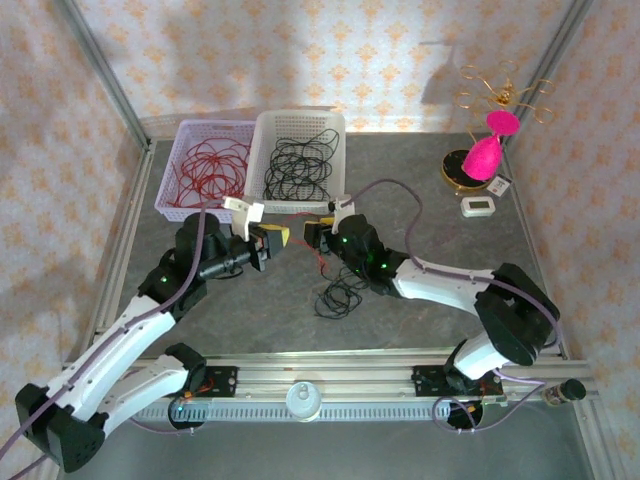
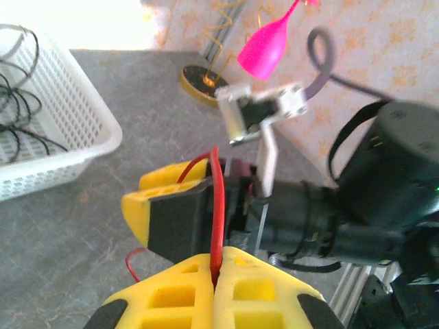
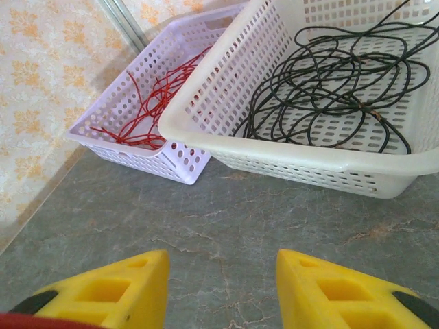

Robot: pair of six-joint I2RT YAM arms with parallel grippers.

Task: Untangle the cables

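Observation:
My left gripper is shut on a red cable, which rises straight out from between its yellow pads. In the top view the left gripper hangs over the middle of the table, tip to tip with my right gripper. The right gripper is open, with bare table showing between its fingers. The red cable runs past the right gripper's yellow fingers. A loose tangle of black cable lies on the table just below the right gripper.
At the back stand a lilac basket holding red cables and a white basket holding black cables. A pink glass on a gold stand and a small white device sit at the back right.

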